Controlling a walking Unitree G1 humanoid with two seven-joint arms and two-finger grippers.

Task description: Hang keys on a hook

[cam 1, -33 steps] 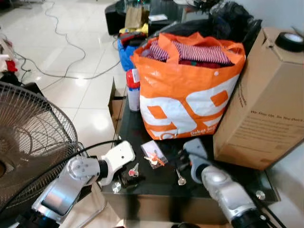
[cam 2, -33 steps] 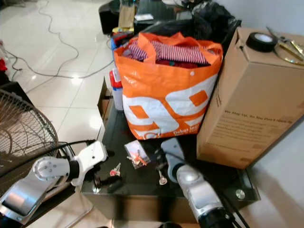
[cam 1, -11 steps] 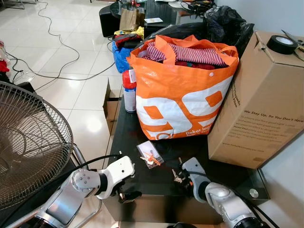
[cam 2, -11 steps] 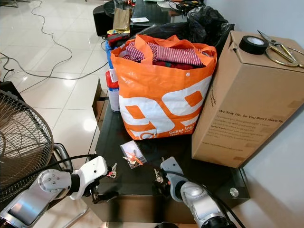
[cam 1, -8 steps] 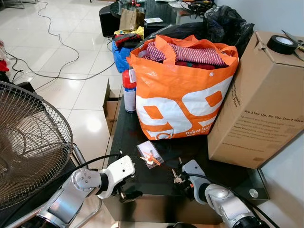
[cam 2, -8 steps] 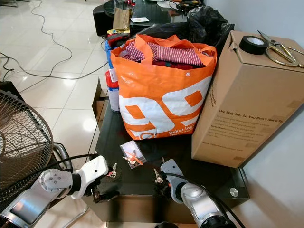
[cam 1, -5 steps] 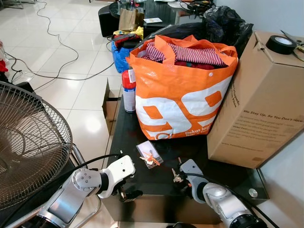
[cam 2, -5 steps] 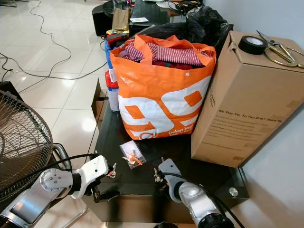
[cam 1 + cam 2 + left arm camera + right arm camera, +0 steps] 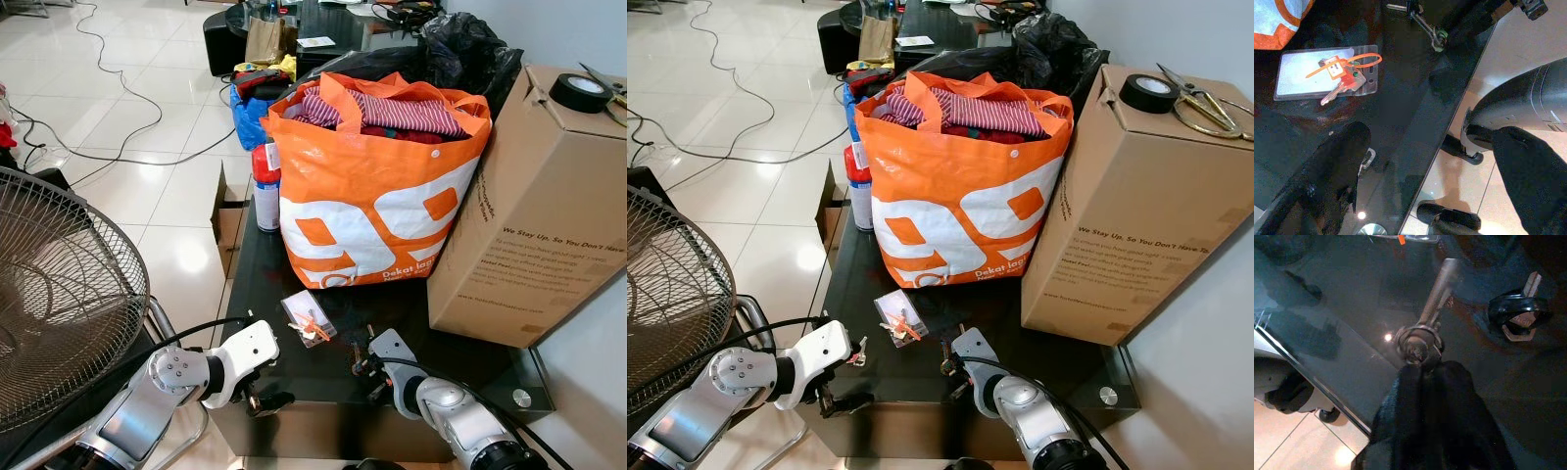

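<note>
Black glass table carries the keys near its front edge, where the right gripper pinches their ring between closed fingers, so it should lift straight up, keeping the ring squarely clamped.

Obscured and cropped items

Fan: grille cut by the picture's edge. Cardboard box: far side cropped. Key ring: partly covered by the right tool fingers. Worktop: rear hidden behind the orange bag.
</note>
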